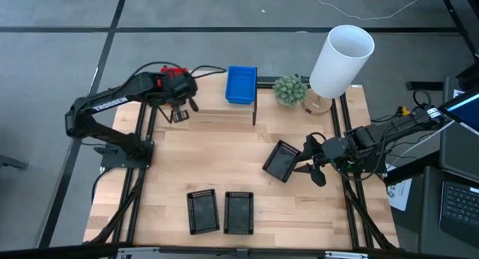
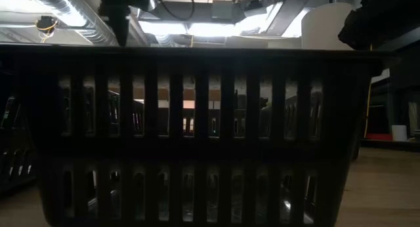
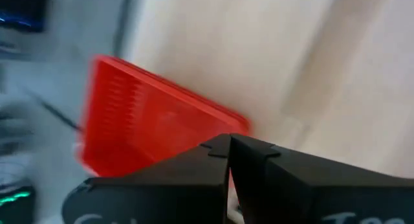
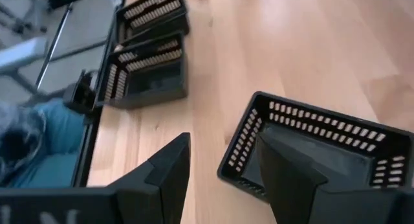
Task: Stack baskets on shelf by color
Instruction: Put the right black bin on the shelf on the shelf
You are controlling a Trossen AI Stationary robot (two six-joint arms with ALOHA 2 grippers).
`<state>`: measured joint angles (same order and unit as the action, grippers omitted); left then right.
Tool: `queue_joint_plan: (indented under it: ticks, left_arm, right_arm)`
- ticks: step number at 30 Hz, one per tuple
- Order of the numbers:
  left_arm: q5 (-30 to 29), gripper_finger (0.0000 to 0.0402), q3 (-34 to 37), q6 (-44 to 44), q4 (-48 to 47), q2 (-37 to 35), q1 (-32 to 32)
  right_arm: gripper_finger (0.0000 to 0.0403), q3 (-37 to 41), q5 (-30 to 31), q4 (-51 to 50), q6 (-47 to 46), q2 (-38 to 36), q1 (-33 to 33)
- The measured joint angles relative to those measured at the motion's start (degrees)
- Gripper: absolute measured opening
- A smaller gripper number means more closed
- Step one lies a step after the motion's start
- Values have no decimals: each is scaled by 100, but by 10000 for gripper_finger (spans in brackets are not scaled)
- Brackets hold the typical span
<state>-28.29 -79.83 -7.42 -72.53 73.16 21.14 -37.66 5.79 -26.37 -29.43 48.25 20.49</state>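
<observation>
Left claw [image 1: 179, 109], pinched shut, carries a red basket [image 3: 149, 130] toward the shelf, near the blue basket [image 1: 241, 85] on that shelf, while the right claw [image 1: 313, 166] stands open astride a tilted black basket's [image 1: 282, 160] rim on the desk [image 1: 224, 165].
</observation>
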Motion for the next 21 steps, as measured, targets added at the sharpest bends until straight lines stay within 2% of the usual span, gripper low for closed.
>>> queue_joint_plan:
  ticks: [5,8,15,21]
  left_arm:
    - [894,8,2,502,-491,-313,-332]
    - [1166,3,2,681,-693,-466,-554]
    - [1304,5,4,736,-925,-1008,-1035]
    - [1289,1,179,1110,-709,-1837,-1360]
  right_arm:
    - [174,1,353,254,-484,79,0]
    - [174,1,433,564,-477,228,-2]
    - [174,1,425,734,-489,597,0]
    - [174,1,421,743,-495,853,0]
